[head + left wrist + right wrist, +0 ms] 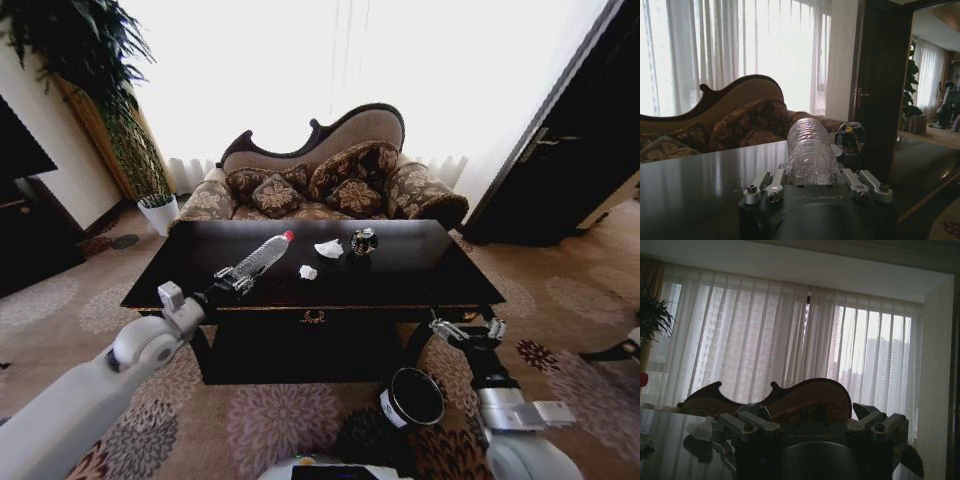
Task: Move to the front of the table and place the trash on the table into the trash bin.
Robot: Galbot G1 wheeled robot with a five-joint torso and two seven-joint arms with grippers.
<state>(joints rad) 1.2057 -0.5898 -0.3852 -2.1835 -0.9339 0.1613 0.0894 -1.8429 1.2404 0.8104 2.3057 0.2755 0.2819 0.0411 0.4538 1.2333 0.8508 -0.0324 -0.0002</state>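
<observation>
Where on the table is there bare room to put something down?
The table is bare on its right part, beyond the dark round object, and at its left end, beside the left gripper. The middle has paper wads.

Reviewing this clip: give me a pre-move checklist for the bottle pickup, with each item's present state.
1. Left end effector reaches the bottle at its base end: ok.
2. Bottle lies between the fingers in the left wrist view: ok.
3. Grip closed on the bottle: ok.
4. Trash bin stands upright and open on the carpet, in front of the table: ok.
5. Right end effector waits open at the table's front right edge, clear of the bottle: ok.
6. Other trash, two paper wads and a dark object, on the table: not ok.
</observation>
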